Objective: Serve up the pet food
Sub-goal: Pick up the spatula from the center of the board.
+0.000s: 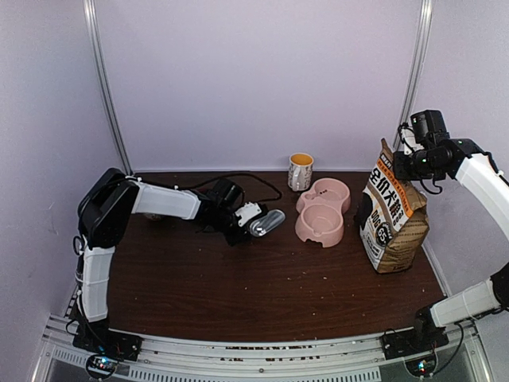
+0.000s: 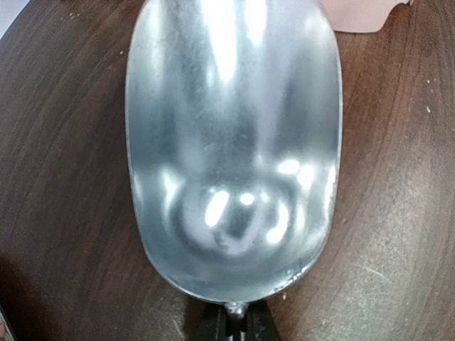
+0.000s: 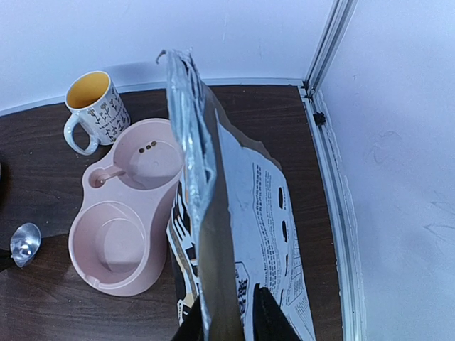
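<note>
A tall tan paper bag [image 1: 394,227] with black-white print stands upright at the right of the table. My right gripper [image 1: 403,163] is shut on its top edge; in the right wrist view the fingers [image 3: 266,316] pinch the foil-lined rim of the bag [image 3: 263,213]. The pet food inside is hidden; a few brown pellets [image 3: 148,147] lie in the far cup of the pink double bowl [image 3: 121,284]. My left gripper [image 1: 242,216] is shut on the handle of an empty metal scoop [image 1: 268,223], low over the table left of the bowl [image 1: 306,232]. The scoop [image 2: 234,142] fills the left wrist view.
A white mug [image 1: 301,171] with a yellow inside stands behind the bowl near the back wall. A black cable [image 1: 238,179] trails over the table behind the left arm. Small crumbs dot the brown tabletop [image 1: 262,294]. A metal frame post [image 3: 323,64] runs along the right edge.
</note>
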Available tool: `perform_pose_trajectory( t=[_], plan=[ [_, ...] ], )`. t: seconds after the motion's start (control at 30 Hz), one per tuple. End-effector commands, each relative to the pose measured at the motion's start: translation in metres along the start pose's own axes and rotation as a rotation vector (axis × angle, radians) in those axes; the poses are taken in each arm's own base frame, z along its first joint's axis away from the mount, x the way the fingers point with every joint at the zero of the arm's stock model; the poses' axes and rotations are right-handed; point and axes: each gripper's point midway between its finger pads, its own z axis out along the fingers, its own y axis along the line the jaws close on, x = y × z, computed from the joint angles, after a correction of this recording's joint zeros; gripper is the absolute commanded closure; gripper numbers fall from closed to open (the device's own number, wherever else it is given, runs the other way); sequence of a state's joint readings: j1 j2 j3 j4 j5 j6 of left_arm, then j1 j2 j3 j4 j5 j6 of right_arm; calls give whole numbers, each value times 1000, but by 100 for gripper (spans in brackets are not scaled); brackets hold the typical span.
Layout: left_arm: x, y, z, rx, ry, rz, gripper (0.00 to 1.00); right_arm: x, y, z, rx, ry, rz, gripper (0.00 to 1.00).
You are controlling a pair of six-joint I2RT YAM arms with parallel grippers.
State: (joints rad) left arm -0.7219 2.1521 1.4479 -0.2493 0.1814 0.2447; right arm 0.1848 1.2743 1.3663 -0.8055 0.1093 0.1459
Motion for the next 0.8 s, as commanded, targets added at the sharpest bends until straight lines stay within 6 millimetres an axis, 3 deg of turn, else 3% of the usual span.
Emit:
perform_pose_trajectory(
  t=[0.0, 0.23, 0.27, 0.3, 0.4, 0.77],
  plan=[
    [-4, -3, 1, 18, -7, -11, 100, 1, -3, -11, -2, 8, 13, 82],
    [-26, -2, -31, -6, -62, -85, 100, -4, -4, -19, -1, -9, 26, 84],
    [-29, -2, -39, -13, -71, -99, 100, -6, -5, -21, 0, -13, 29, 88],
    [-30, -3, -46, -20, -76, -115, 100, -7, -5, -23, 0, -18, 30, 98],
    [-24, -5, -65, -40, -88, -164, 100, -11, -8, -30, 6, -37, 36, 100],
    [50, -19, -120, -157, -12, -334, 100, -55, -31, -87, 87, -182, 34, 100]
  ],
)
